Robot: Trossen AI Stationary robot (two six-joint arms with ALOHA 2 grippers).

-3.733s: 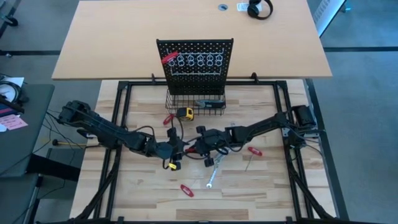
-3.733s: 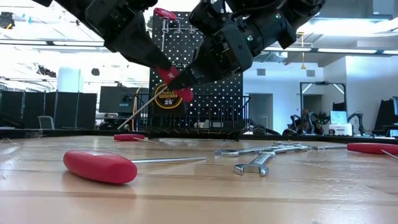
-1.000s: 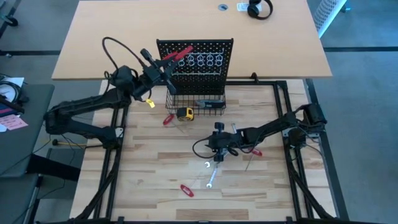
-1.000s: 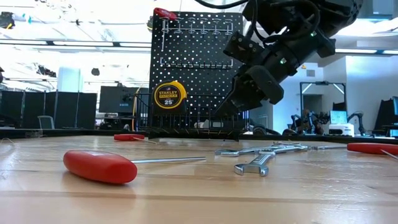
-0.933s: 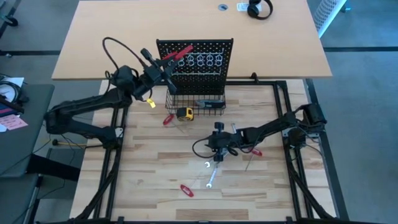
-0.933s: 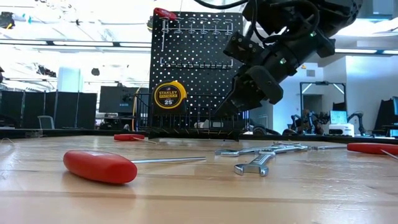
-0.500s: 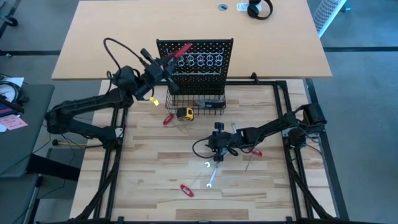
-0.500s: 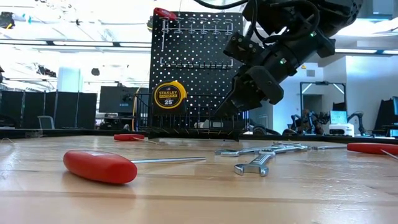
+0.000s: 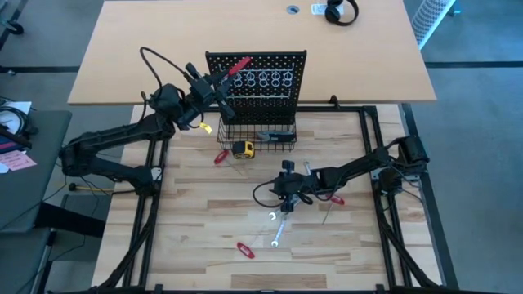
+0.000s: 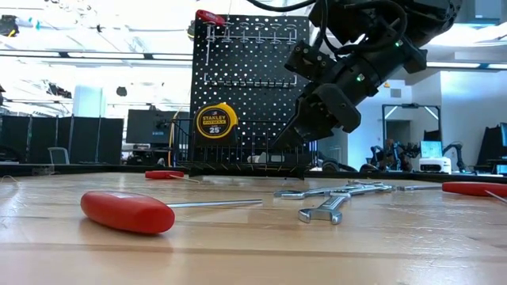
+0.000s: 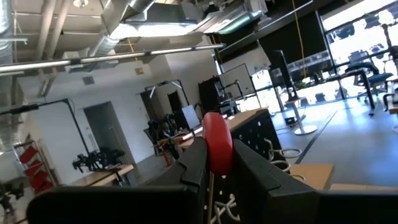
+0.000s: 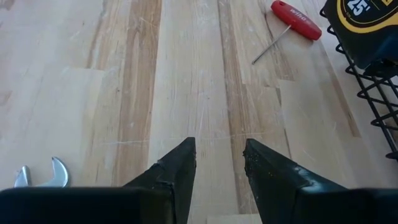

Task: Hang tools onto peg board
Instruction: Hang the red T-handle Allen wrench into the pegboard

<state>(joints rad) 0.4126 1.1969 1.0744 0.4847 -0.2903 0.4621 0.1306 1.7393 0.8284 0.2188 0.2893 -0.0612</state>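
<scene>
A red-handled tool (image 11: 217, 142) sits between the left gripper's (image 9: 214, 84) barely parted fingers at the black perforated peg board's (image 9: 270, 61) top-left; contact unclear. Right gripper (image 12: 217, 158) hovers part-open, empty, mid-table.

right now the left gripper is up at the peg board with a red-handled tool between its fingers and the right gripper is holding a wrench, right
Not quite. The right gripper holds nothing: the right wrist view shows bare wood between its parted fingers, and a wrench lies off to one side. The rest stands: the left gripper is at the peg board with the red-handled tool between its fingers.
</scene>
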